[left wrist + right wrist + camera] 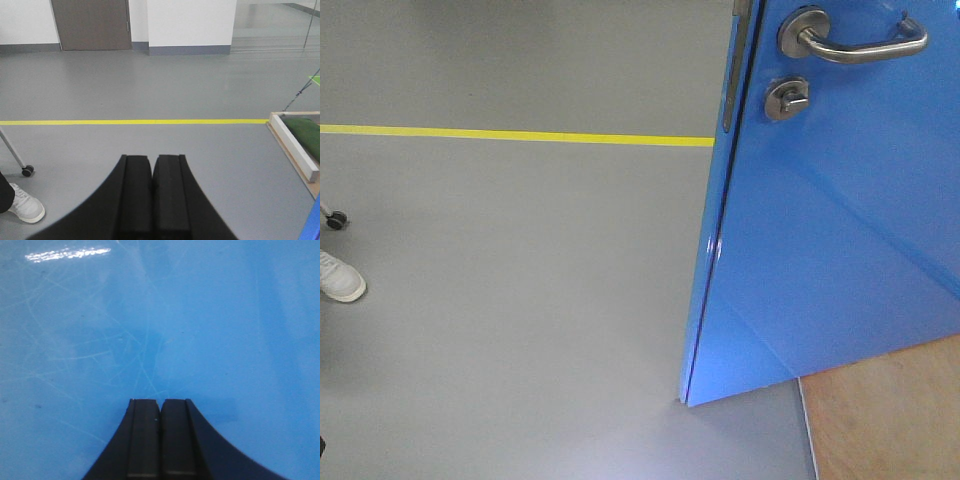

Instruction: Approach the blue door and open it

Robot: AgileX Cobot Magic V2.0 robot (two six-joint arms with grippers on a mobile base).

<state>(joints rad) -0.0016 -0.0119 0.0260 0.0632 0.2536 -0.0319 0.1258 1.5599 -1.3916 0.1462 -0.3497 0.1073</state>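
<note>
Both end effectors are closed with nothing between their pads. In the left wrist view, the left end effector (pixel 152 165) shows two black fingers pressed flat together, pointing out over a grey floor (pixel 150 90). A yellow line (pixel 135 121) runs across that floor ahead of it. Beyond lie a white wall (pixel 190 20) and a dark grey-brown door (pixel 92 22). At the right edge sits a low wooden frame (pixel 295 145) with something green inside, and at the lower left a white shoe (pixel 25 204) beside a small caster wheel (pixel 27 171).

In the right wrist view, the right end effector (pixel 160 405) also has its black fingers shut tight. It faces the blue door (pixel 150 330) closely, whose glossy, finely scratched surface fills the whole frame; whether the tips touch it cannot be told.

From the front view, the blue door fills the right side, its near edge standing on the grey floor. A silver lever handle (pixel 855 42) sits near the top, with a round thumb-turn lock (pixel 787 98) just below. A wooden board (pixel 885 415) lies at the door's foot, lower right.
</note>
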